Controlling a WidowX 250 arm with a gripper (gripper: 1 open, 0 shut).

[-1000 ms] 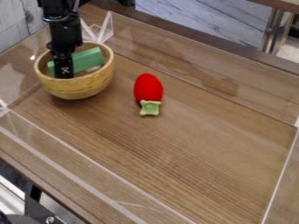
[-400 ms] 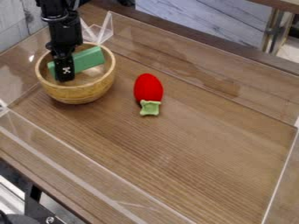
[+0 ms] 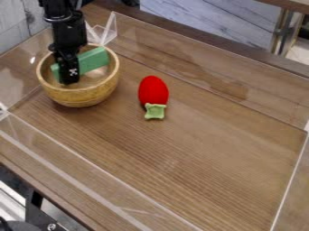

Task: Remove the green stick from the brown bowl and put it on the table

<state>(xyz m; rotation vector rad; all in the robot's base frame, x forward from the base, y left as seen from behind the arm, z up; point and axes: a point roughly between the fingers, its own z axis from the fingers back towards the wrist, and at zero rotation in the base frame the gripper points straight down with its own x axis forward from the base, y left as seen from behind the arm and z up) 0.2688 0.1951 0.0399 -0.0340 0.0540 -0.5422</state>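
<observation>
Gripper (image 3: 67,67) fingers down in the bowl now, upper left of the frame, and they're pinching the green stick (image 3: 89,60) by its left part! Dark fingertips sit over that end, so exactly how the pads meet it I can't tell from here.

Right, nearest first: down in the bottom left corner there's a dark jumble (image 3: 17,224), too cut off to name. From there the brown table (image 3: 205,167) spreads across, wood grain slanting over most of the frame.

Further back, just above and left of the middle, lies the red strawberry-like toy (image 3: 152,90), its little green stem (image 3: 154,112) pointing down towards the bottom of the frame, well apart from the stick.

Over to the left, at upper left, stands the brown bowl (image 3: 79,97), round, thick-rimmed, upright on the table. And there's our stick, tilted within the bowl's outline, its right end angled up towards the far rim!

Beyond, the dark arm (image 3: 64,20) comes down from the top edge, clear wall (image 3: 29,36) beside it. Top right, a pale wooden ledge (image 3: 287,4) cuts across the corner.
</observation>
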